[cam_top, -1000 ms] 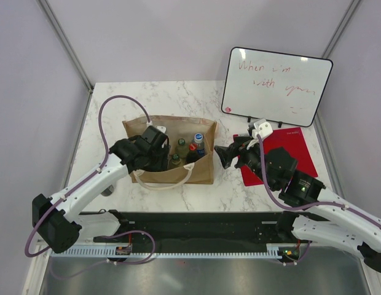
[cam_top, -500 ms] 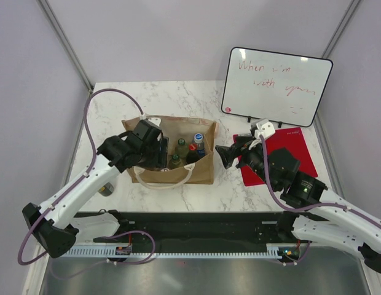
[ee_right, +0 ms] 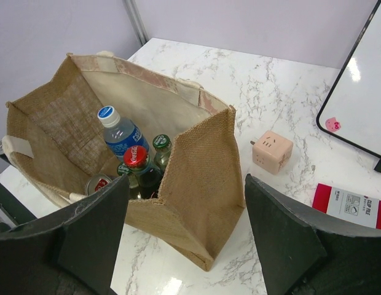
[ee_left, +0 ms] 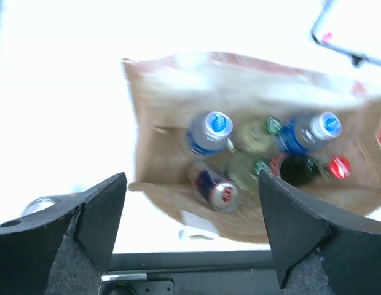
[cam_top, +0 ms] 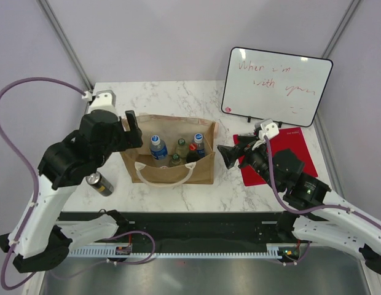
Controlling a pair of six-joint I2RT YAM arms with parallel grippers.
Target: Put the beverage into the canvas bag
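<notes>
From above, the tan-brown canvas bag [cam_top: 203, 171] with 2 white looped handles stands open on the white marble table [cam_top: 178, 98], bottles upright inside. The left gripper [cam_top: 130, 126] hangs high just beside the bag's left end, and a dark drinks can [cam_top: 99, 183] stands on the table outside the bag, under that arm. The right gripper [cam_top: 227, 157] sits near the bag's right end, not touching it. From the left wrist, its black fingers [ee_left: 98, 209] are spread wide with nothing between them; below, the bag holds 2 blue-capped clear bottles [ee_left: 209, 130], 2 green-capped bottles [ee_left: 255, 135], a red-capped dark cola bottle [ee_left: 307, 169] and a red-and-blue can [ee_left: 218, 187]. From the right wrist, its fingers [ee_right: 295, 236] gape wide and empty, facing the bag's corner, a small pink cube plug [ee_right: 272, 152] on the table beyond.
</notes>
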